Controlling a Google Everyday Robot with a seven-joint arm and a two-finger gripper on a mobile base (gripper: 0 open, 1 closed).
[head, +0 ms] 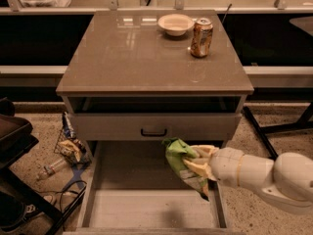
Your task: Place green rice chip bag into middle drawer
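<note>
Camera view: gripper (192, 161) fingers (196, 170) pinch 1 green rice chip bag (176, 153) above middle drawer (142, 210).

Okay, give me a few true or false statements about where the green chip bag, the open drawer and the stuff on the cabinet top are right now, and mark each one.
1. The pincer is shut on the crumpled green foil chip bag. True.
2. The bag lies flat on the floor of the wide pulled-out grey drawer tray. False: the pincer holds it over the tray's right side.
3. The orange soda can stands upright on the brown cabinet top, right of the white bowl. True.
4. The drawer front with the small black handle is pulled out further than the tray. False: it sits nearly closed, and the tray reaches further out.
</note>
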